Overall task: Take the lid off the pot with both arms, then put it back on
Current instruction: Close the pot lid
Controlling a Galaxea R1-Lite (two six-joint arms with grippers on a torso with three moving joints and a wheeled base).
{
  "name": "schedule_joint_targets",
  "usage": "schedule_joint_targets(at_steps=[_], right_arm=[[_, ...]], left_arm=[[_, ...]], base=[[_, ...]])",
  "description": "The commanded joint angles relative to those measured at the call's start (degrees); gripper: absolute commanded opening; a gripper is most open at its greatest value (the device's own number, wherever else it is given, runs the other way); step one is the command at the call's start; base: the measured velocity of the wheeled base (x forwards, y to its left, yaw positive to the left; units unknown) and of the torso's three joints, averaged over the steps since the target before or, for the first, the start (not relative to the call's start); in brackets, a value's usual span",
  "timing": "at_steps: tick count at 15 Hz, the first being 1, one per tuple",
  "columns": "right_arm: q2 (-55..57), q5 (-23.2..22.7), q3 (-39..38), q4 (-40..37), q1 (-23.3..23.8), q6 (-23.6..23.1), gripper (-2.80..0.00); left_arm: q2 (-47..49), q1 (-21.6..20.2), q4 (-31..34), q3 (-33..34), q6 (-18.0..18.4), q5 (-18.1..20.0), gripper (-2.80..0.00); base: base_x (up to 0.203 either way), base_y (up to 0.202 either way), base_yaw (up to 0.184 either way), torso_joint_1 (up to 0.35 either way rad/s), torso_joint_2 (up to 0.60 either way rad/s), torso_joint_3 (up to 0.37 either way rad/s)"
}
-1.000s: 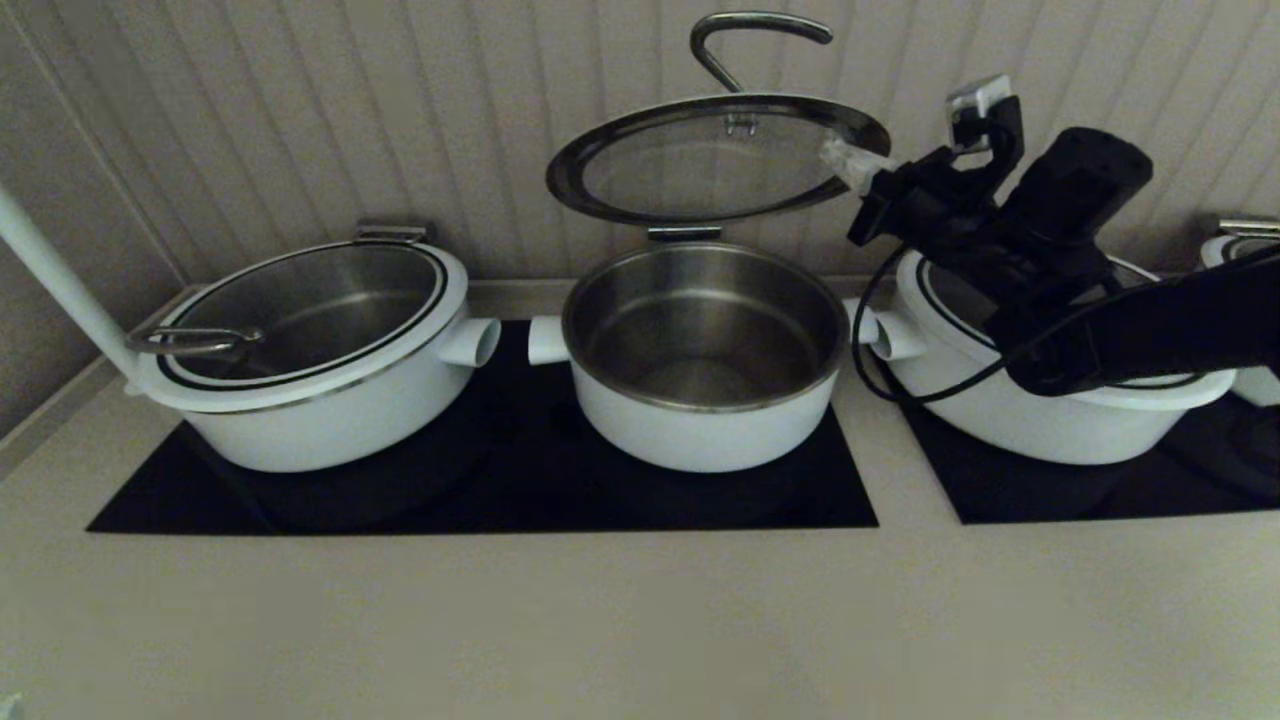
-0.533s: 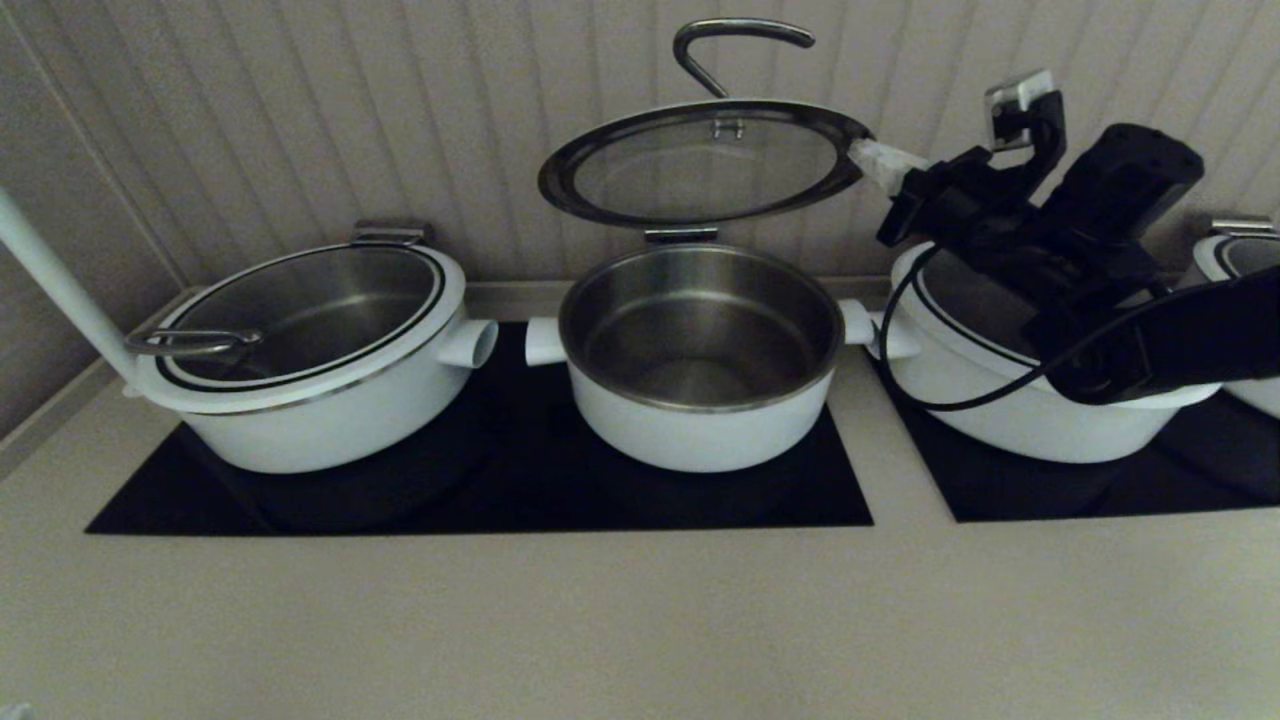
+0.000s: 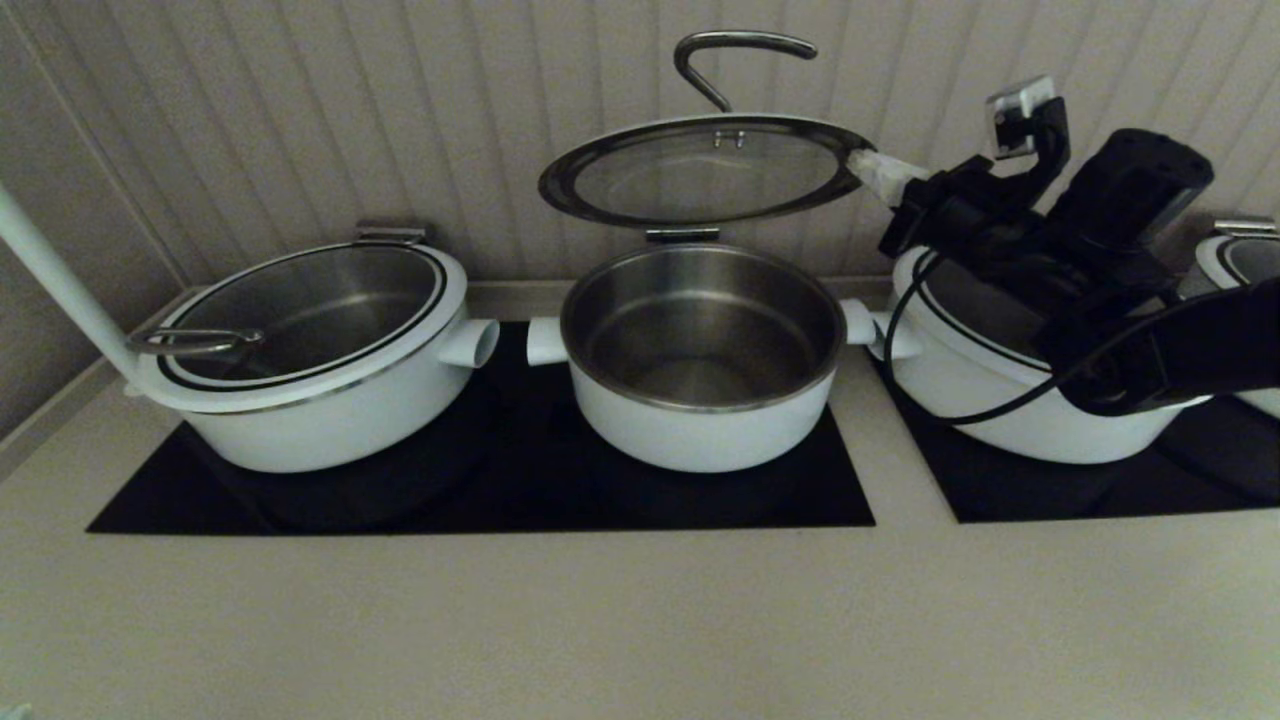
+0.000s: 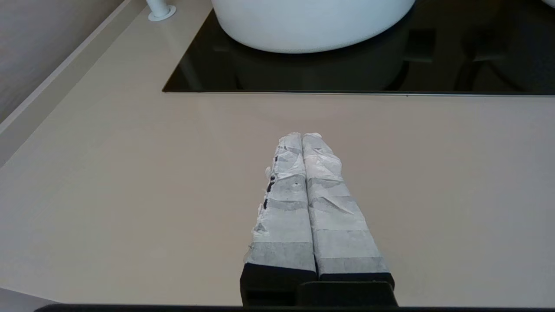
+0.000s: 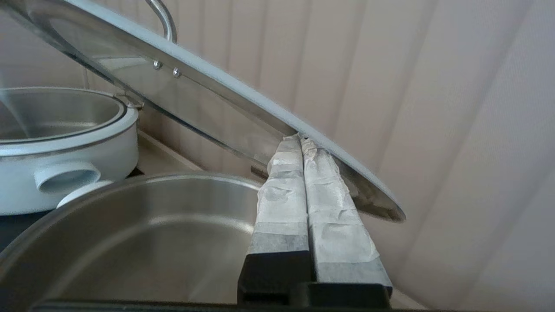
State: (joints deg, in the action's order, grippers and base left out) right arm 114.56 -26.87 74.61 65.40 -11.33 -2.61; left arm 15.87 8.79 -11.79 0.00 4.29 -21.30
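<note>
One pot: the round white pot with steel inner bowl [image 3: 702, 355] sits open on the black cooktop [image 3: 480, 480].
Lid: round steel-rimmed glass lid [image 3: 705, 170] tilts above the pot's hinge, propped up.
Right gripper [image 5: 301, 139]: pale taped fingers pressed together, tips under the lid's rim.
Left gripper [image 4: 300, 136]: fingers together, idle over the beige counter [image 4: 130, 195] before the pot.

Both end effectors [image 4: 302, 135] [image 5: 301, 138] closed, right raised.

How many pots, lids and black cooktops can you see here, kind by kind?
White pots: 4 – left, middle, right, and a sliver at the right edge.
Glass lids in plain view: 3 – one raised, one on the left pot, one on the right pot.
Black cooktops: 2.
Total: 9.
</note>
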Motion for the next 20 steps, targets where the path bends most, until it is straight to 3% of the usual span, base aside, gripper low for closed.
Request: schedule_joint_targets(at_steps=[1, 10, 14, 16, 20], right_arm=[[-1.74, -1.37, -3.28, 0.27, -0.07, -0.03, -2.80], [-10.55, -2.28, -16.45, -0.63, 0.06, 0.22, -2.80], [-13.33, -2.23, -16.87, -2.47, 0.08, 0.23, -2.80], [-14.48, -2.23, -17.06, -2.53, 0.08, 0.23, -2.80], [-16.55, -2.23, -18.25, -2.66, 0.32, 0.23, -2.80]], left_arm=[[0.30, 0.00, -0.08, 0.00, 0.02, -0.14, -2.80], [0.30, 0.00, -0.08, 0.00, 0.02, -0.40, -2.80], [0.30, 0.00, -0.08, 0.00, -0.04, -0.56, -2.80], [0.37, 0.00, 0.80, 0.00, 1.66, -0.64, -2.80], [0.30, 0.00, 1.02, 0.00, -0.43, 0.26, -2.80]], base=[[0.000, 0.000, 0.000, 0.000, 0.00, 0.000], [0.000, 0.000, 0.000, 0.000, 0.00, 0.000], [0.000, 0.000, 0.000, 0.000, 0.00, 0.000], [0.000, 0.000, 0.000, 0.000, 0.00, 0.000], [0.000, 0.000, 0.000, 0.000, 0.00, 0.000]])
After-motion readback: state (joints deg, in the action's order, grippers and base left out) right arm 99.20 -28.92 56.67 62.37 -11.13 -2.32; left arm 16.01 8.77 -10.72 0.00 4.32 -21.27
